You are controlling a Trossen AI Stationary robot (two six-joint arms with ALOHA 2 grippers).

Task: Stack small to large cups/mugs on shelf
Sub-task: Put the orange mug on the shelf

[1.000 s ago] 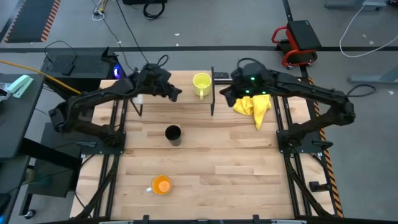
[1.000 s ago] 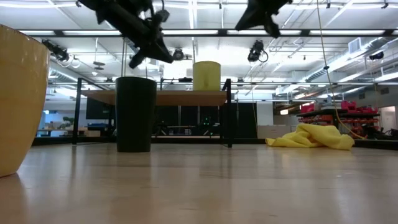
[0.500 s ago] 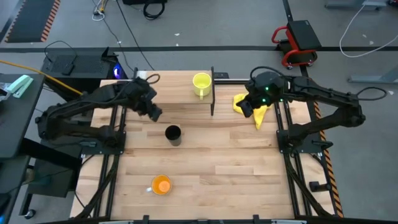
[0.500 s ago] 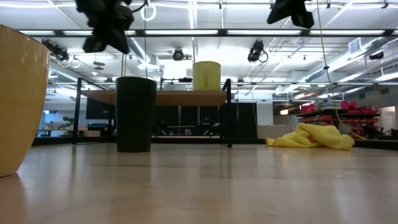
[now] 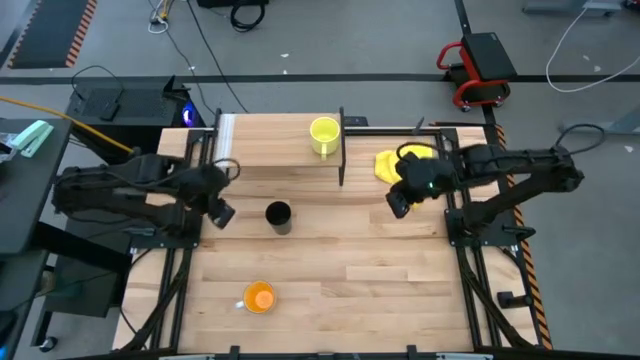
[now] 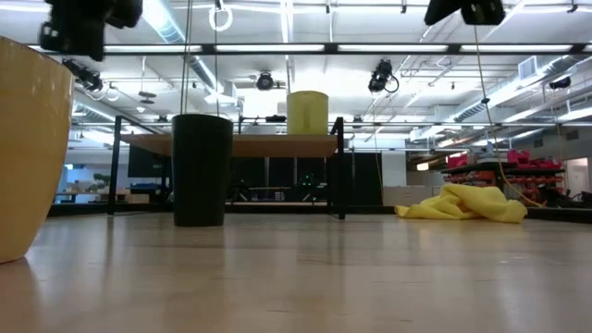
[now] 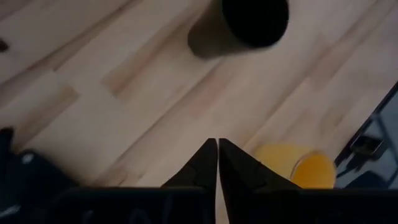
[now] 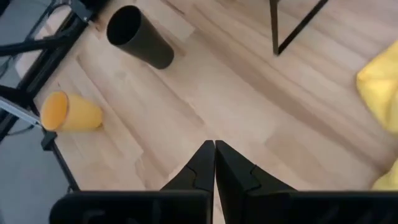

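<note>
A yellow mug (image 5: 323, 135) stands upright on the low wooden shelf (image 5: 265, 140) at the table's far side, near the shelf's right posts. A black cup (image 5: 279, 215) stands on the tabletop in front of the shelf. An orange mug (image 5: 259, 297) stands near the front edge. My left gripper (image 5: 222, 213) hovers shut above the table, left of the black cup (image 7: 249, 25). My right gripper (image 5: 398, 203) hovers shut to the right, near a yellow cloth (image 5: 395, 163). Both point down at bare wood and hold nothing.
The yellow cloth (image 6: 462, 203) lies crumpled on the table right of the shelf. Thin black posts (image 8: 292, 28) carry the shelf. Bare tabletop (image 5: 360, 260) spreads between the black cup, the orange mug (image 8: 68, 112) and the right edge.
Both grippers have drawn back from the shelf, still shut and with nothing in them. The left has gone toward the table's left and near edges, ending beside the black cup. The right has gone toward the near and right edges, past the cloth. The mugs and cup have stayed put.
</note>
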